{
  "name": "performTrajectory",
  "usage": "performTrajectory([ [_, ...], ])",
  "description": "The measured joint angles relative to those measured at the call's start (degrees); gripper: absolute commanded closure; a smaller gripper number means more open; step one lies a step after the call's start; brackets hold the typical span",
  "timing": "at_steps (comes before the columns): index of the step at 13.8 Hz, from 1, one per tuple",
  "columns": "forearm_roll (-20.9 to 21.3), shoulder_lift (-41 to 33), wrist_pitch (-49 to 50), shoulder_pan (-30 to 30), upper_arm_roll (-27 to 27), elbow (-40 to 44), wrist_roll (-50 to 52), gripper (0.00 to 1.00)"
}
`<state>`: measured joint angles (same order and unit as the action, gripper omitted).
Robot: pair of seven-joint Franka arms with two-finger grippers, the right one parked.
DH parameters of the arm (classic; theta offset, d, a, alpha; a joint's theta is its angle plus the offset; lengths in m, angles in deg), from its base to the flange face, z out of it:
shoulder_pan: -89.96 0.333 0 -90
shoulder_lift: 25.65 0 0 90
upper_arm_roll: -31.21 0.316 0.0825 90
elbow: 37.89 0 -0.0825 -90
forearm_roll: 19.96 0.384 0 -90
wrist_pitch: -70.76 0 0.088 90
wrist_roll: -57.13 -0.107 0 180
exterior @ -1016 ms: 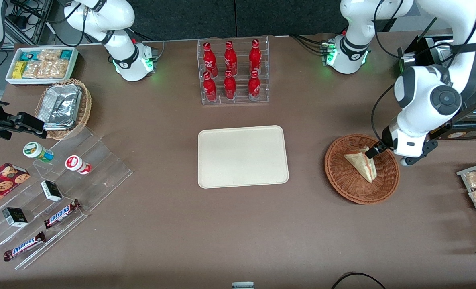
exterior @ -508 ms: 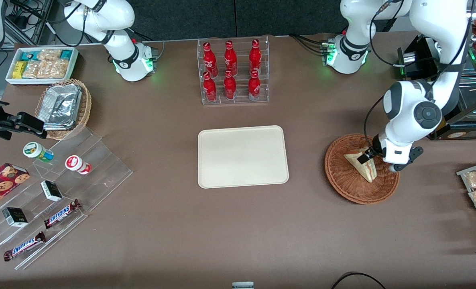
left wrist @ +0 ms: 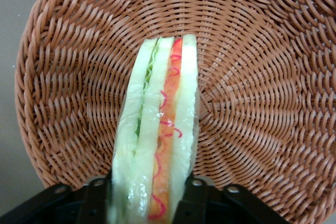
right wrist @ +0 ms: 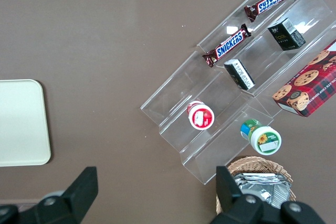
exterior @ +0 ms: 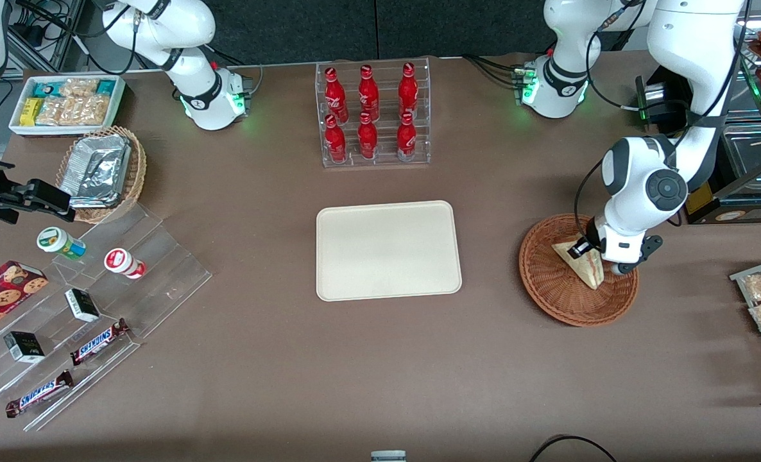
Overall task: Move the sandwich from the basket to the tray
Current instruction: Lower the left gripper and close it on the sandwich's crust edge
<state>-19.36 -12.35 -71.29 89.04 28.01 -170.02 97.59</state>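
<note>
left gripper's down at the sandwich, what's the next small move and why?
Probably close the fingers. The gripper sits low in the basket with one finger on each side of the sandwich, which still rests on the wicker. The tray is bare.

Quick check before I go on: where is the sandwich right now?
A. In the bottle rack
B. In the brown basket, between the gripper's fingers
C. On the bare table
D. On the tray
B: the sandwich stands on edge in the basket, with the gripper straddling it; the tray holds nothing.

The gripper [left wrist: 149, 203] hides the sandwich's [left wrist: 157, 129] near end.
</note>
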Motion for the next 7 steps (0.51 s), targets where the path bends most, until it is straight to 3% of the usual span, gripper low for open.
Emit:
performTrajectory([
  [4, 0.01, -0.16, 2.42, -0.44, -0.05, 1.24, -0.03, 1.00],
  [7, 0.01, -0.44, 9.60, -2.09, -0.17, 5.95, -0.03, 1.00],
])
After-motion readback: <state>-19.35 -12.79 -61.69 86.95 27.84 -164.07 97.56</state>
